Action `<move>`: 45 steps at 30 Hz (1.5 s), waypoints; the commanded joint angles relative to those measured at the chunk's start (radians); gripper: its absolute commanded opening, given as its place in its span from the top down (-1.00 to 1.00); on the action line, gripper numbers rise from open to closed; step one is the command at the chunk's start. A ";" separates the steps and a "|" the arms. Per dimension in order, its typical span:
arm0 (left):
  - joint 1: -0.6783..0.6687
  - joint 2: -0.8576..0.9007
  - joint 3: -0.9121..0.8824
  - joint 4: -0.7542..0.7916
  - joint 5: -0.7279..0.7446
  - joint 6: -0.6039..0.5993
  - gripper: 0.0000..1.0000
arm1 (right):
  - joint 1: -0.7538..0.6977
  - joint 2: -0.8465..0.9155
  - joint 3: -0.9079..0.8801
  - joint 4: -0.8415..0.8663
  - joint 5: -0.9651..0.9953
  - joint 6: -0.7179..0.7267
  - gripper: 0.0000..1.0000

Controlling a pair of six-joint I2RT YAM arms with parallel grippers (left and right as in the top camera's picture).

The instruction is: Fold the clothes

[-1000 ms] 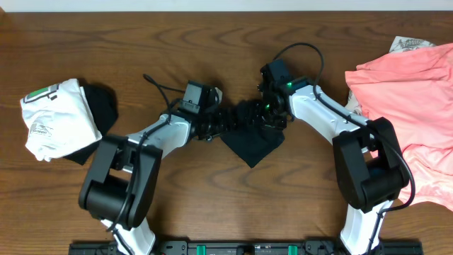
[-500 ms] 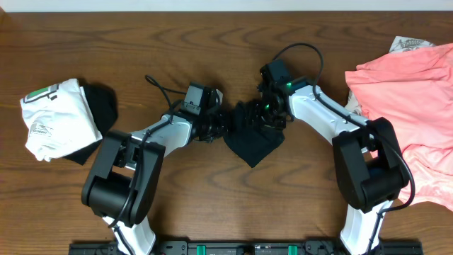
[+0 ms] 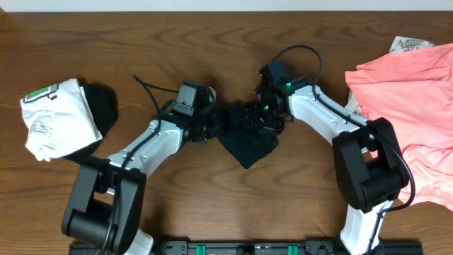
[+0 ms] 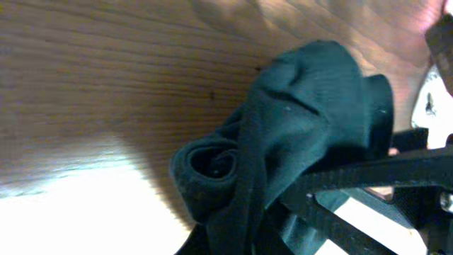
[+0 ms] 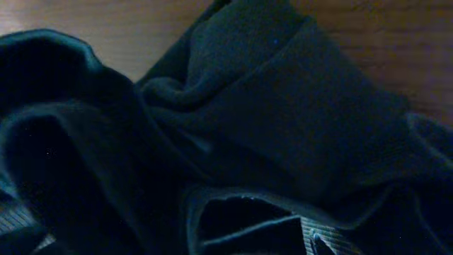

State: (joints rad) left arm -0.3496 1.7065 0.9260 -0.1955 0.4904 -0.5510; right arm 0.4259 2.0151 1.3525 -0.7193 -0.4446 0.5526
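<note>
Left pincer (image 3: 221,122) closed on black shirt (image 3: 249,147) — hem rolled.

Two robot arms (image 3: 152,138) (image 3: 322,117), two black garments (image 3: 249,146) (image 3: 103,106), one white garment with green print (image 3: 56,117), one salmon-pink garment (image 3: 414,106), one table (image 3: 212,205)

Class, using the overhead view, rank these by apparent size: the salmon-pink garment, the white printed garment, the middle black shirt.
1. salmon-pink garment, largest, though cut off at the frame edge.
2. white printed garment.
3. black shirt, smallest, bunched and partly hidden.
</note>
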 commanded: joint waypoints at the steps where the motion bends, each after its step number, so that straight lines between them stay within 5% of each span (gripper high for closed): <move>1: 0.055 -0.027 -0.005 -0.036 -0.074 0.023 0.88 | -0.040 0.027 -0.014 -0.022 0.101 0.008 -0.39; 22: 0.079 -0.027 -0.006 -0.111 -0.192 0.090 0.89 | -0.143 -0.024 -0.011 -0.025 0.006 -0.079 -0.50; 23: 0.078 -0.027 -0.006 -0.112 -0.192 0.090 0.85 | -0.145 -0.026 -0.011 -0.026 0.006 -0.079 -0.50; 26: 0.074 -0.027 -0.006 -0.118 -0.192 0.090 0.14 | -0.146 -0.030 -0.011 -0.026 0.006 -0.079 -0.52; 27: 0.073 -0.027 -0.006 -0.118 -0.192 0.090 0.09 | -0.145 -0.030 -0.011 -0.026 0.006 -0.079 -0.52; 32: 0.074 -0.027 -0.006 -0.118 -0.189 0.090 -0.05 | -0.143 -0.030 -0.012 -0.031 0.006 -0.079 -0.52; 45: 0.073 0.069 -0.006 -0.097 -0.188 0.090 -0.05 | -0.137 -0.030 -0.012 -0.044 -0.008 -0.087 -0.53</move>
State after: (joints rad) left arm -0.2729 1.7264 0.9257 -0.2958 0.3138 -0.4706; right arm 0.2775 2.0148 1.3457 -0.7616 -0.4484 0.4877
